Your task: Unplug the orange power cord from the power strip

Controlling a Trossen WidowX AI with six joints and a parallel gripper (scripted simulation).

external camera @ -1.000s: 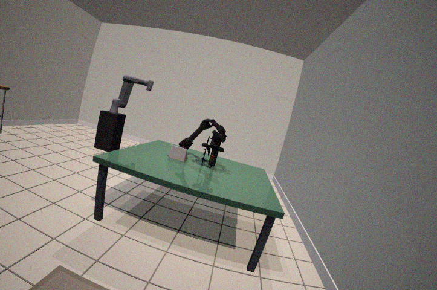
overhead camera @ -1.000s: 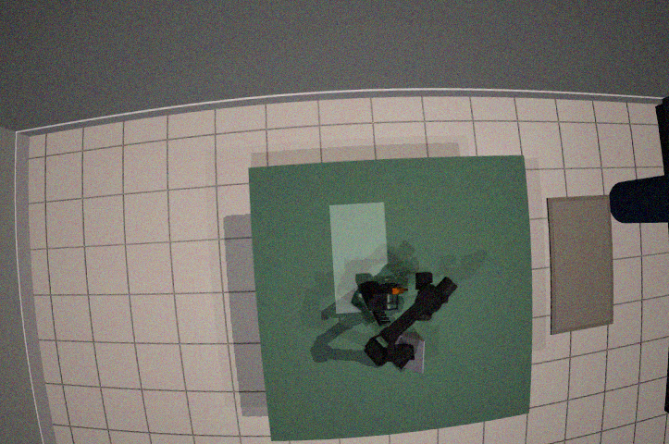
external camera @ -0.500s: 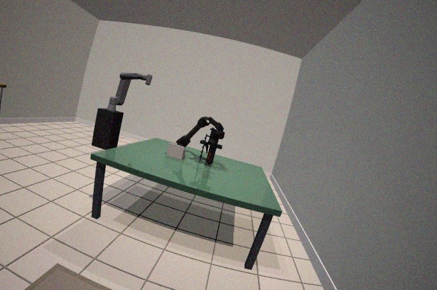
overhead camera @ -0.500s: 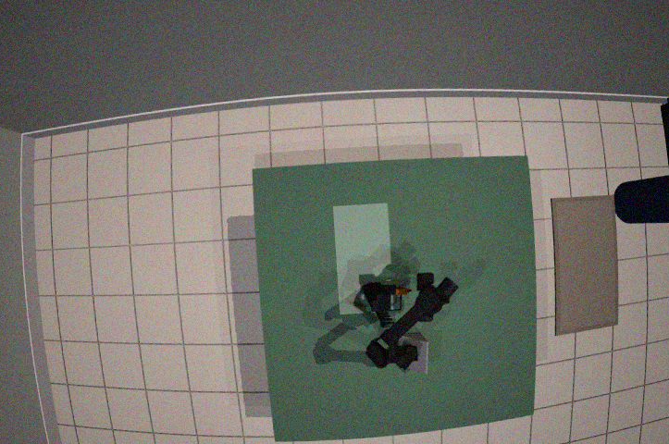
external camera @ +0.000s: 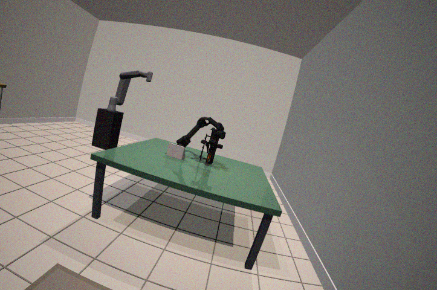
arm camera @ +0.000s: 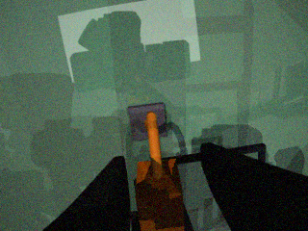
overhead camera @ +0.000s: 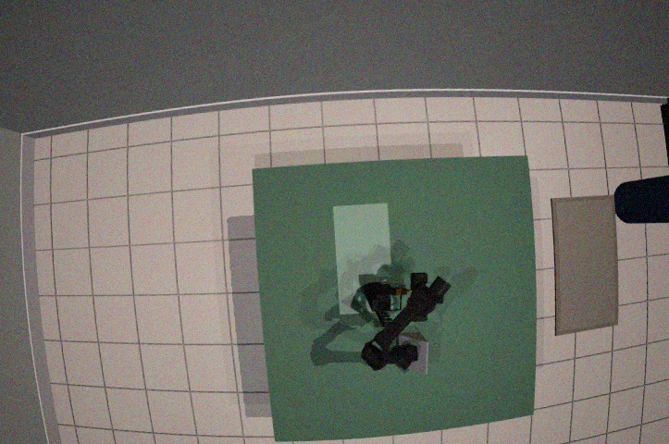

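My gripper (arm camera: pixel 163 159) (external camera: pixel 210 161) is partly open and points down over the table. An orange plug (arm camera: pixel 159 199) is between its two dark fingers in the wrist view, with a visible gap on the right side and a narrower one on the left. The orange cord (arm camera: pixel 154 140) runs from the plug up the wrist view to a small purplish block (arm camera: pixel 140 116). In the top view a small orange patch (overhead camera: pixel 400 290) shows beside the arm. I cannot make out the power strip for certain, nor whether the plug sits in it.
A green table (overhead camera: pixel 476 209) (external camera: pixel 150 171) carries the arm. A pale box (overhead camera: pixel 422 361) (external camera: pixel 176 151) stands near the arm's base. A thin black frame (arm camera: pixel 262 151) stands beside the right finger. Shadows and a bright patch (overhead camera: pixel 361 230) cross the table top.
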